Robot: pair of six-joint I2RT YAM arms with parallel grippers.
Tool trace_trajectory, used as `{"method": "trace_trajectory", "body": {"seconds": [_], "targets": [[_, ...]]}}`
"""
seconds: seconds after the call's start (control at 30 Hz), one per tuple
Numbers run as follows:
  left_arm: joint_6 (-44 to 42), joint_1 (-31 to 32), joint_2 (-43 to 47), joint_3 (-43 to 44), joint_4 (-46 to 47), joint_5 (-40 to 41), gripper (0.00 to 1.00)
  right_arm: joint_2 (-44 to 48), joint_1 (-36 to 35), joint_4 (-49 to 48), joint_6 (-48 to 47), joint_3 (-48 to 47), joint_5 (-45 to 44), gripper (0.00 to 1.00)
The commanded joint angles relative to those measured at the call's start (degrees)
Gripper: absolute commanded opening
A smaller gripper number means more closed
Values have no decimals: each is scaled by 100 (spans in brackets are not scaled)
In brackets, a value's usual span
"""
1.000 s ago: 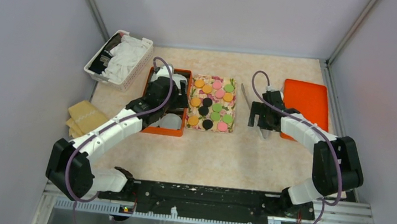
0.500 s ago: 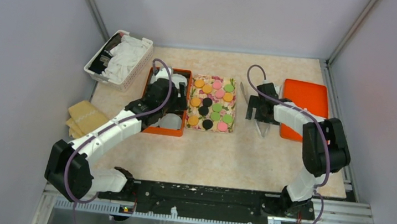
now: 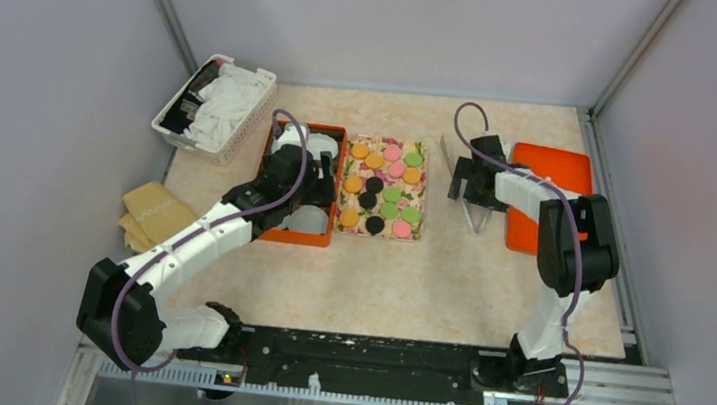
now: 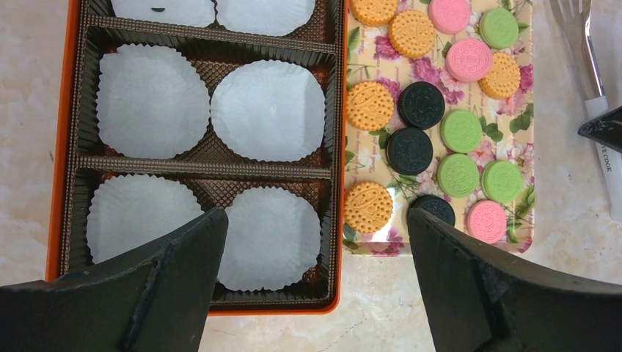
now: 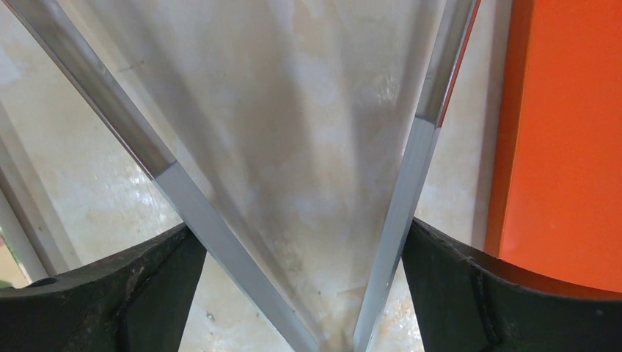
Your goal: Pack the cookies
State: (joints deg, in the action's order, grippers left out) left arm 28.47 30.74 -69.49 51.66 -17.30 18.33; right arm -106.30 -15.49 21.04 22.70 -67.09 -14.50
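The cookies (image 3: 383,187), orange, pink, green and black discs, lie in rows on a floral tray (image 3: 419,231); the left wrist view shows them too (image 4: 411,150). My left gripper (image 3: 319,184) hangs open and empty (image 4: 315,220) over the near right corner of an orange box (image 3: 294,237) that holds white paper cups (image 4: 268,110) in a brown insert. My right gripper (image 3: 473,190) is down at the table, its open jaws (image 5: 304,235) straddling the two arms of metal tongs (image 5: 183,198) near their joined end. The tongs (image 3: 477,222) lie on the table.
An orange lid (image 3: 558,183) lies flat just right of the tongs, its edge close to my right finger (image 5: 565,147). A white basket (image 3: 216,107) of cloths stands at the back left. Tan pads (image 3: 154,211) lie at the left edge. Grey walls enclose the table.
My right gripper has moved away from me along the tongs, and its arm has stretched out further. My left gripper has shifted slightly over the orange box.
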Motion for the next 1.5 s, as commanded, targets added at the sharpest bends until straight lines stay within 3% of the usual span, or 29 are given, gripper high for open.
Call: {"method": "trace_trajectory", "body": {"seconds": [0.0, 0.33, 0.6, 0.83, 1.13, 1.47], "targets": [[45, -19, 49, -51, 102, 15, 99, -286, 38, 49, -54, -301, 39, 99], [49, -16, -21, -79, 165, -49, 99, -563, 41, 226, -127, -571, 230, 99], [60, -16, -126, -86, 197, -105, 99, -522, 37, 188, -291, -545, 389, 56], [62, -22, -171, -48, 171, -184, 99, -109, -137, 329, -428, -589, 253, 44], [62, -19, -160, -2, 175, -233, 99, 907, -359, 753, -555, -878, 35, 40], [64, -20, -44, -28, 140, -261, 99, 1207, -397, 1172, -610, -1233, 120, 44]]}}
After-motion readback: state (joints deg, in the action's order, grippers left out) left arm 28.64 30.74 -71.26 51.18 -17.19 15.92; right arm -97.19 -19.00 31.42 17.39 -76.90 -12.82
